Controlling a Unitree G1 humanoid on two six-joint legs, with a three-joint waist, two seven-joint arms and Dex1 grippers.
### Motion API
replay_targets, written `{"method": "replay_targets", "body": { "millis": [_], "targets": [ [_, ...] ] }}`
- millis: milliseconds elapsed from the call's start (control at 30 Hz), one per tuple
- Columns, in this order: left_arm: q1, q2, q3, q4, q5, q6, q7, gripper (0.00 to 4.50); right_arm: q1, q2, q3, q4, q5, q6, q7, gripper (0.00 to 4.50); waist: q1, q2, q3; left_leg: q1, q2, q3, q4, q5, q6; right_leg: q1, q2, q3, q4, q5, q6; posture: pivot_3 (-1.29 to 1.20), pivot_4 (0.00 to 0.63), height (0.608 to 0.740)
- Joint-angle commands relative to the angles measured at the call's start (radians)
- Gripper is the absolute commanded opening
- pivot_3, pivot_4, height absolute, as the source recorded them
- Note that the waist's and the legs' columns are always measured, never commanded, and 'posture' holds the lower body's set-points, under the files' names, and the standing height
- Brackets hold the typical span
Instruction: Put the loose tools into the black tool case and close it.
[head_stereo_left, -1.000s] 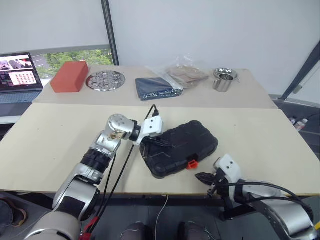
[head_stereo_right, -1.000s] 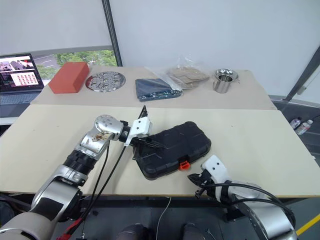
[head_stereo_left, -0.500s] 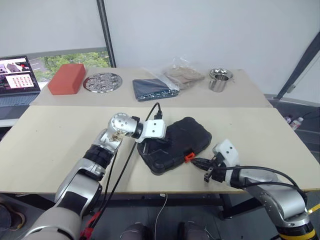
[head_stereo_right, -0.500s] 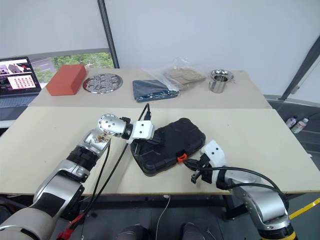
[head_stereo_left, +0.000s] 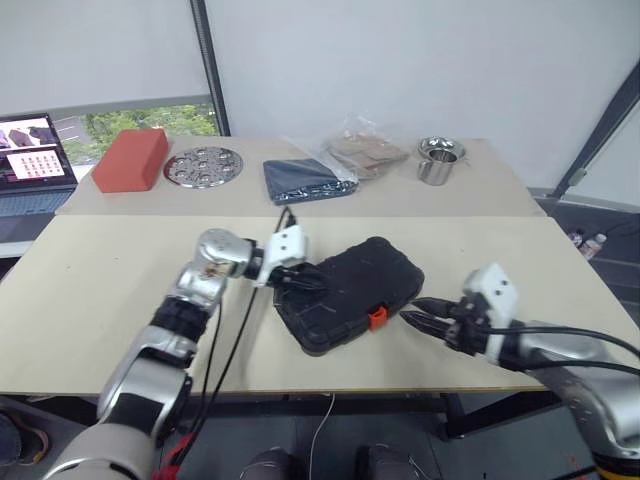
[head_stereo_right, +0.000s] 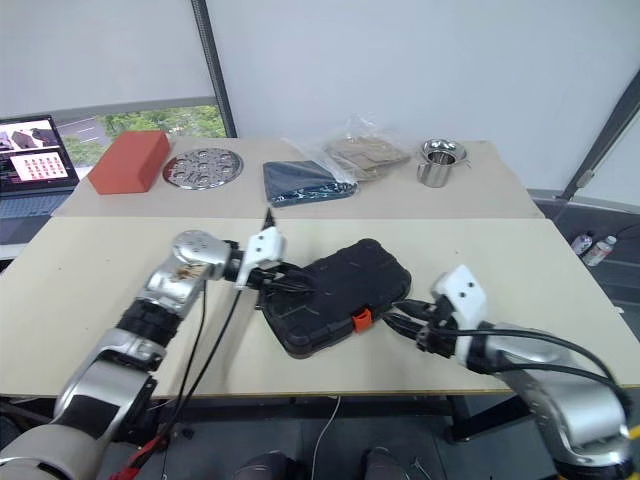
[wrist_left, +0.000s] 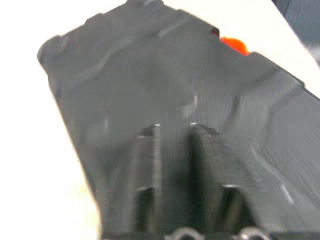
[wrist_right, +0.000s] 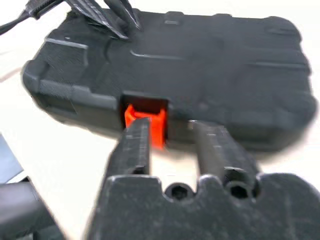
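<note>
One black tool case (head_stereo_left: 350, 292), lid down, sat between our two hands on the table (head_stereo_left: 100, 300).
Left hand (head_stereo_left: 308, 281) over its lid, right hand (head_stereo_left: 412, 312) by its one orange latch (head_stereo_left: 377, 318), both parted, holding nothing.

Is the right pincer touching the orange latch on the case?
Apart. In the left eye view the right pincer ends short of the orange latch on the case, with bare table between them.

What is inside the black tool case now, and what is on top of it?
The black tool case lies closed on the table, so its inside is hidden. On its lid, only the left gripper fingers rest; the orange latch shows at the front edge.
</note>
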Motion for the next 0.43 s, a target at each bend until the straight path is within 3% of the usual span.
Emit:
{"method": "replay_targets", "body": {
  "millis": [33,133,200,300,433],
  "targets": [
    [0.108,0.269,0.175,-0.218,-0.206,0.343,-0.145,2.80,0.048,-0.161,-0.301,0.052,0.138,0.030,0.233,3.40,-0.011,0.001,0.004,-0.001,0.000,0.000,0.000,0.000,-0.001,-0.001,0.000,0.001,0.002,0.000,-0.001,0.00,0.150,0.734],
    [0.215,0.506,0.268,-0.323,-0.357,0.505,-0.195,3.93,0.048,-0.303,-0.440,0.186,0.203,0.063,0.408,4.46,-0.012,0.000,0.011,-0.001,0.001,0.001,0.000,0.001,-0.003,-0.002,0.002,0.001,0.002,0.000,-0.002,0.00,0.150,0.734],
    [0.301,0.599,0.318,-0.341,-0.385,0.504,-0.201,4.37,0.049,-0.366,-0.463,0.261,0.196,0.047,0.489,4.50,-0.006,0.002,0.015,-0.001,0.001,0.000,0.000,0.000,-0.003,-0.002,0.001,0.001,0.000,-0.003,0.002,0.00,0.150,0.734],
    [0.427,0.618,0.406,-0.359,-0.356,0.456,-0.155,4.37,0.061,-0.417,-0.424,0.334,0.160,-0.009,0.589,4.50,0.021,0.006,0.016,0.004,0.000,-0.002,-0.001,-0.007,-0.009,-0.001,-0.004,0.000,-0.003,-0.007,0.003,0.00,0.150,0.734],
    [0.518,0.569,0.474,-0.403,-0.351,0.418,-0.062,4.37,0.009,-0.404,-0.321,0.384,0.126,-0.082,0.599,4.50,0.032,0.006,0.016,0.001,-0.002,-0.002,0.000,-0.009,-0.009,-0.002,-0.016,-0.001,-0.003,-0.009,-0.001,0.00,0.150,0.734]
  ]
}}
